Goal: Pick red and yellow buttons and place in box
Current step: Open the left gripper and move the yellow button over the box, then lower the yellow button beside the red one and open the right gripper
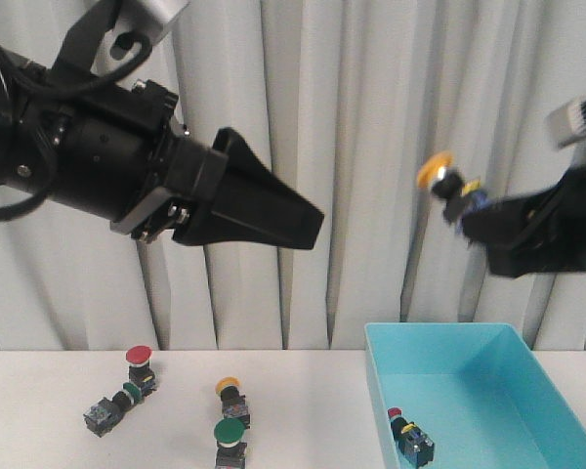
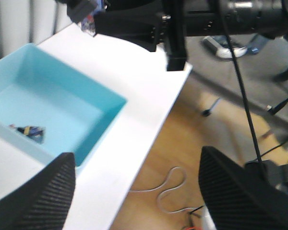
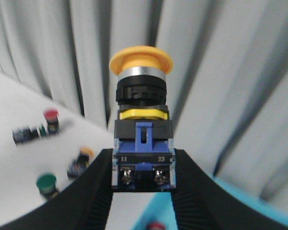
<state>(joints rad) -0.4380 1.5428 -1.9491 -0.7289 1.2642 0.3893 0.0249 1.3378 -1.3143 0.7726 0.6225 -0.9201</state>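
Two arms are raised above the table (image 1: pixel 49 391), and we describe the scene from its near edge outward. Nearest us in the front view stands a green-capped button (image 1: pixel 230 442), upright on the white surface. Just behind it sits a yellow button (image 1: pixel 231 394), tilted slightly. To the left we see a red button (image 1: pixel 139 366) standing upright, with a second green-capped unit (image 1: pixel 112 406) lying on its side against its base. On the right side of the table rests the box (image 1: pixel 557 391), a turquoise tray with sloping walls. One red button (image 1: pixel 408 438) lies inside it, close to the near-left corner; the left wrist view shows the same unit (image 2: pixel 29 132) against the tray wall (image 2: pixel 105 124). Above the box and well clear of it, the right gripper (image 1: pixel 469 210) hangs in the air. Its jaws are clamped on the body of a yellow-capped button (image 1: pixel 444 176), cap pointing up and to the left. In the right wrist view we see both fingers (image 3: pixel 96 177) pressed against the blue terminal block of this button (image 3: pixel 141 96), with the cap fully exposed above. The left gripper (image 1: pixel 293 215) is held high over the left half of the table, carrying nothing. In its wrist view the textured fingertips (image 2: pixel 43 196) stand wide apart. Grey pleated curtains (image 1: pixel 371 147) close the background.
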